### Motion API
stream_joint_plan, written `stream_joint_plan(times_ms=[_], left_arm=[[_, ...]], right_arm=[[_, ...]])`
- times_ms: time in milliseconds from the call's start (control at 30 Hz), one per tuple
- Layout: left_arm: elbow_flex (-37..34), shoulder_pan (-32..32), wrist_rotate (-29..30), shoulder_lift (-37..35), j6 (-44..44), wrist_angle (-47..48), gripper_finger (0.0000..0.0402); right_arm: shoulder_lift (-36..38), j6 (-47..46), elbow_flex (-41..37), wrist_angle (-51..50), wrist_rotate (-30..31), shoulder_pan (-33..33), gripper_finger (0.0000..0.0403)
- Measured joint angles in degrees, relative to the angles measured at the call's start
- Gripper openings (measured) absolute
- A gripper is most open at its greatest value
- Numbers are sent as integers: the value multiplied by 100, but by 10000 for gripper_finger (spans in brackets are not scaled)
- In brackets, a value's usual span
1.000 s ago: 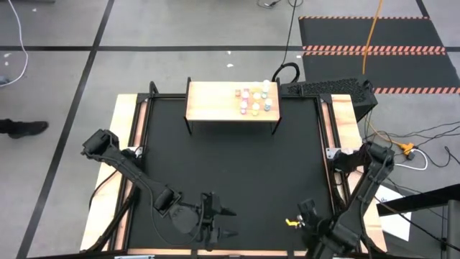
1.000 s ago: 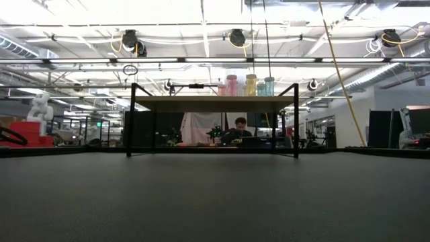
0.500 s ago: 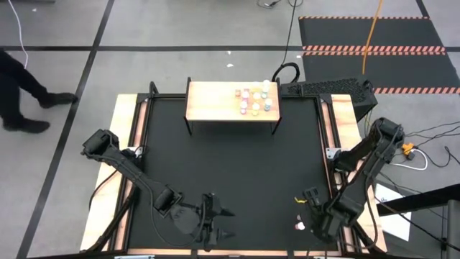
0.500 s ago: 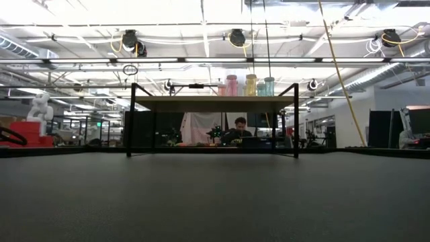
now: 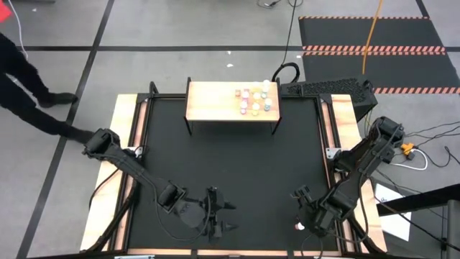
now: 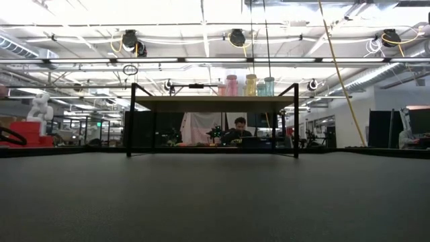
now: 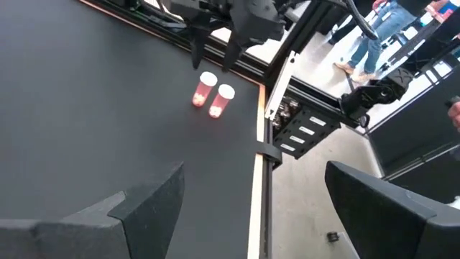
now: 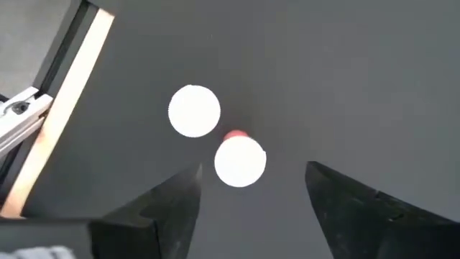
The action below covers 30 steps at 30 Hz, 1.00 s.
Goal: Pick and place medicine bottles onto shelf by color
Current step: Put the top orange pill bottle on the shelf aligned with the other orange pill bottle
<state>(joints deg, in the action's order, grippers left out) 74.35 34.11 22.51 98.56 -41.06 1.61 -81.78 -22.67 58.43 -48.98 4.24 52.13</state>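
Observation:
Two pink bottles with white caps (image 7: pixel 212 93) stand side by side on the black mat near its near right corner; in the high view they show as a pink spot (image 5: pixel 300 226). My right gripper (image 8: pixel 251 187) hangs open over them, pointing down, its fingers either side of the nearer cap (image 8: pixel 240 160) and clear of it. The left wrist view shows it from the side (image 7: pixel 213 57), just above the pair. My left gripper (image 5: pixel 217 219) waits open, low at the mat's near edge. Several pink, yellow and teal bottles (image 5: pixel 255 99) stand on the tan shelf (image 5: pixel 215 104), also seen in the low view (image 6: pixel 201 103).
The shelf stands on thin black legs (image 6: pixel 129 121) at the mat's far edge, bare on its left half. A wooden frame and rail (image 7: pixel 260 137) run along the mat's right side close to the two bottles. A person (image 5: pixel 29 93) walks on the floor at the far left.
My right arm's elbow has risen and swung toward the far edge, and its gripper has shifted a little toward the table's left, coming to hang over the two pink bottles. My left gripper has edged slightly to the right. A person has walked in at the left.

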Motion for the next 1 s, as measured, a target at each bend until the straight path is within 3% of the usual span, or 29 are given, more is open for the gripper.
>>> stream_joint_plan(times_ms=[367, 700, 1000], left_arm=[[0, -118, -5, 0, 50, 42, 333], [0, -114, -14, 0, 57, 46, 333], [0, -114, -14, 0, 22, 66, 333]], right_arm=[[-369, 666, 0, 73, -453, -133, 241], [-419, 677, 0, 100, -258, -161, 239], [-417, 611, -280, 484, -297, -157, 212]])
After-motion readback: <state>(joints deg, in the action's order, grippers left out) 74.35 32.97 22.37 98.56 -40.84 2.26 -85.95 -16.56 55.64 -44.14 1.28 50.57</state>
